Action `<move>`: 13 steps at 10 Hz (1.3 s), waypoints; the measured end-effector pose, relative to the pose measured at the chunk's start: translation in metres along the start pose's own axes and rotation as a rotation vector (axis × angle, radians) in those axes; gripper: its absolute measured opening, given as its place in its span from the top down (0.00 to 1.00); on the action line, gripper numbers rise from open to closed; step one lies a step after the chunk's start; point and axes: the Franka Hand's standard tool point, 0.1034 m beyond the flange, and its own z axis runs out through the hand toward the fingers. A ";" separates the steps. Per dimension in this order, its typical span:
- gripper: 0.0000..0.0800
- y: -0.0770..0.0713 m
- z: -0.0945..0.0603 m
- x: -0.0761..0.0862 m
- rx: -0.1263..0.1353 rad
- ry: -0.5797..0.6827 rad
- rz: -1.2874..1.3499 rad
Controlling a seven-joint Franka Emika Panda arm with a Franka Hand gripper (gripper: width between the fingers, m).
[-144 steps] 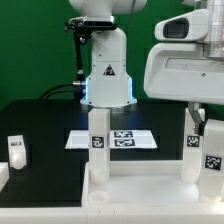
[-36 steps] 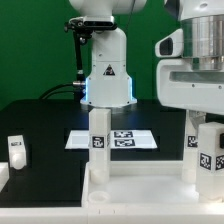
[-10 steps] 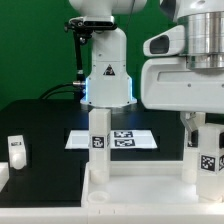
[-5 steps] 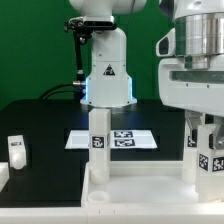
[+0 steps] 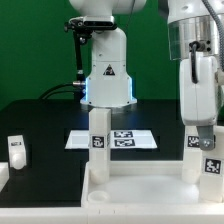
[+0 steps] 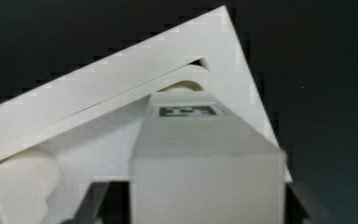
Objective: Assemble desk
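The desk's white tabletop panel (image 5: 140,188) lies at the front of the black table. Three white tagged legs stand on it: one at the left corner (image 5: 99,150), two at the exterior view's right (image 5: 210,165). My gripper (image 5: 205,142) comes down from above onto the top of the nearer right leg. In the wrist view that leg (image 6: 202,160) fills the space between my dark fingers (image 6: 108,205); my gripper (image 6: 197,208) is opening around it. The panel's corner (image 6: 194,55) spreads out beyond it.
A loose white leg (image 5: 15,152) lies at the exterior view's left on the black mat. The marker board (image 5: 125,139) lies behind the panel, in front of the robot base (image 5: 107,75). Another rounded white part (image 6: 25,190) shows beside the leg between my fingers.
My hand has turned about its upright axis over the nearer right leg, so its body now looks narrow instead of wide. The leg stays standing at the same spot.
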 end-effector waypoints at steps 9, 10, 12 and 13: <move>0.19 0.001 0.002 -0.010 0.001 0.015 -1.191; 0.19 -0.001 0.001 -0.009 -0.014 0.016 -1.385; 0.35 -0.002 0.001 -0.009 -0.009 0.016 -1.298; 0.35 -0.002 0.001 -0.009 -0.009 0.016 -1.285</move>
